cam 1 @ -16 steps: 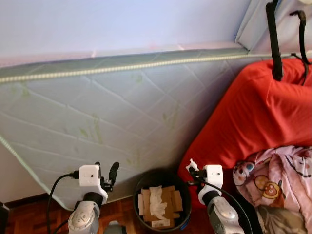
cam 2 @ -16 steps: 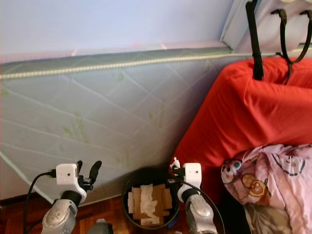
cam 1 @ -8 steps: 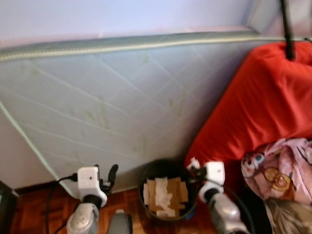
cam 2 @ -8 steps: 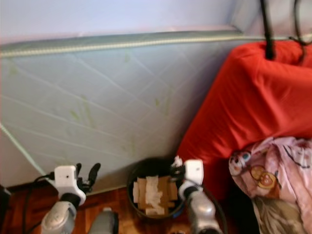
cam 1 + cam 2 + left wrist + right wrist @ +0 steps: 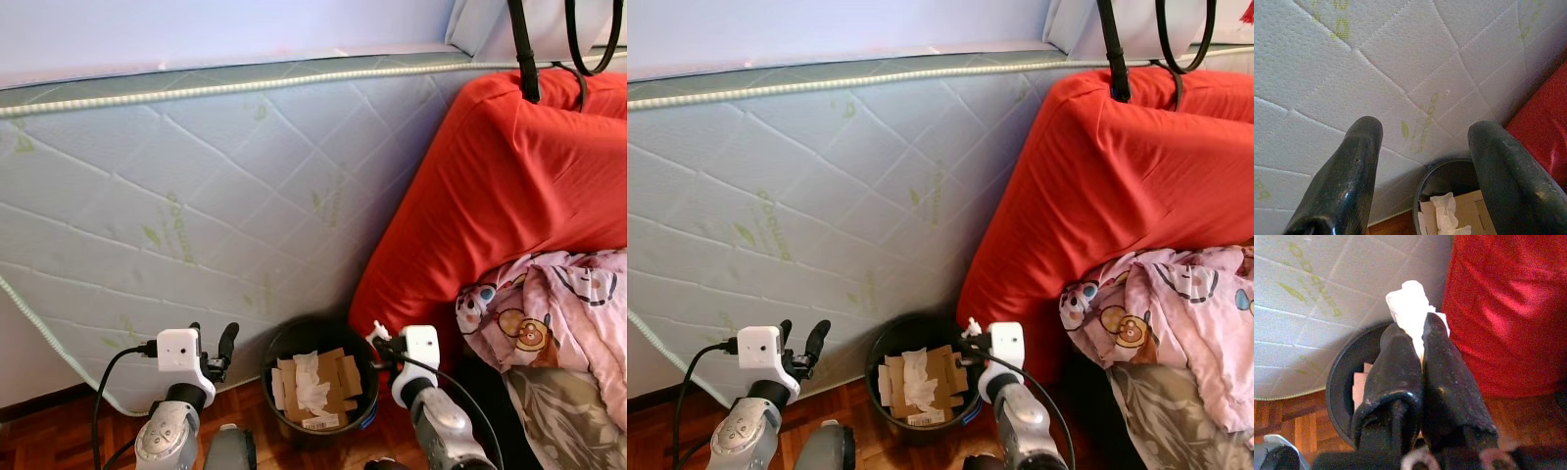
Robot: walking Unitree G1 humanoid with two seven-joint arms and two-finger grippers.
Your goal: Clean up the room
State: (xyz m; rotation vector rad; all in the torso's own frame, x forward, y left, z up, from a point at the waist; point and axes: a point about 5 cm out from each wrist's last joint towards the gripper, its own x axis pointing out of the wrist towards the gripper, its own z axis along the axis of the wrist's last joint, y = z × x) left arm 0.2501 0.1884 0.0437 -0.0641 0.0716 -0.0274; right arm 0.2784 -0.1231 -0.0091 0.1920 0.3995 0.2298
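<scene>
A round black waste bin (image 5: pixel 315 338) stands on the wooden floor against the mattress, holding cardboard pieces (image 5: pixel 338 377) and crumpled tissue (image 5: pixel 312 387). My right gripper (image 5: pixel 376 336) hovers at the bin's right rim, shut on a scrap of white tissue (image 5: pixel 1411 303) that sticks out past its fingertips. My left gripper (image 5: pixel 212 338) is raised to the left of the bin, open and holding nothing. In the left wrist view its two fingers (image 5: pixel 1347 181) frame the mattress and the bin (image 5: pixel 1449 181).
A white quilted mattress (image 5: pixel 196 206) leans on its side against the wall behind the bin. A red cushion or bag (image 5: pixel 509 186) with black straps (image 5: pixel 521 49) rises on the right, with a pink patterned blanket (image 5: pixel 549 313) lying below it. Wooden floor (image 5: pixel 59 441) shows at the bottom left.
The camera has swung, dipping and then shifting so the whole scene slid left. Both grippers have moved lower near the bin, the right one still pinching the tissue.
</scene>
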